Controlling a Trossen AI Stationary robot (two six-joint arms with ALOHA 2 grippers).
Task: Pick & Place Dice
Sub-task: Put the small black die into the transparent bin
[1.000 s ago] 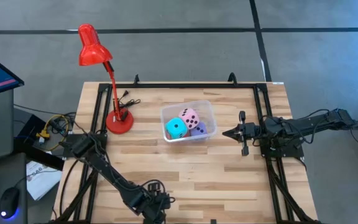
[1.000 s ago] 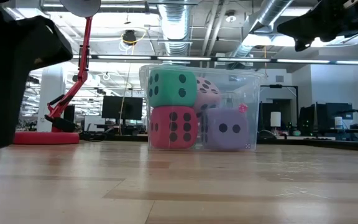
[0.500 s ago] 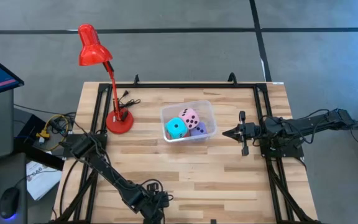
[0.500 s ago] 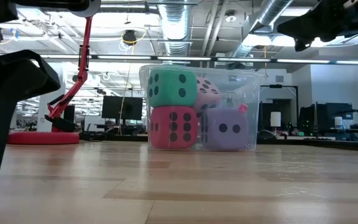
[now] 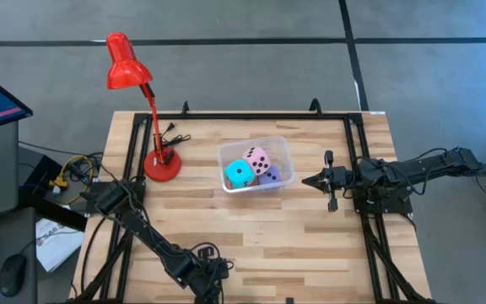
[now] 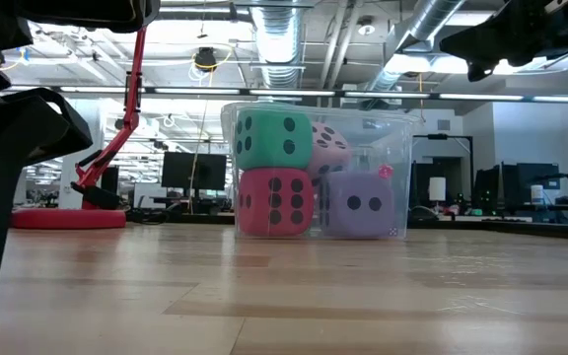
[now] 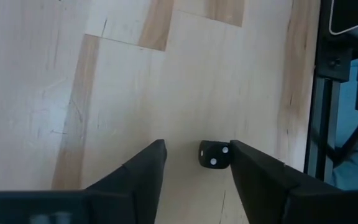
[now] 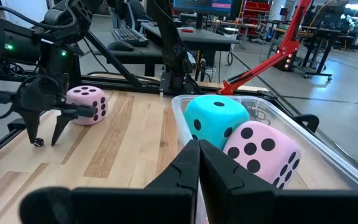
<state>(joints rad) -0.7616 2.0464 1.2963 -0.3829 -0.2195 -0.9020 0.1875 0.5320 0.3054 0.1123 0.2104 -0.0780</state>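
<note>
Two fingers of the left hand stand spread above the bench at its front edge, pinching nothing. One small dark cube with pale dots lies on the wood between them, close to one finger; what it is I cannot tell.

One loose pink die sits on the bench just beside this hand, on the side away from the right arm. It lies outside the finger gap, so the hand would have to shift sideways to straddle it. A cube has no long axis, so any pair of faces should serve. The left hand is by far the nearer.

Farther off, near the middle of the bench, one clear plastic bin holds small dice and four large ones: one cyan, one pink, one lavender, one red. That makes five large dice.

The right hand waits beside the bin, fingers pressed together, pointing at it.
</note>
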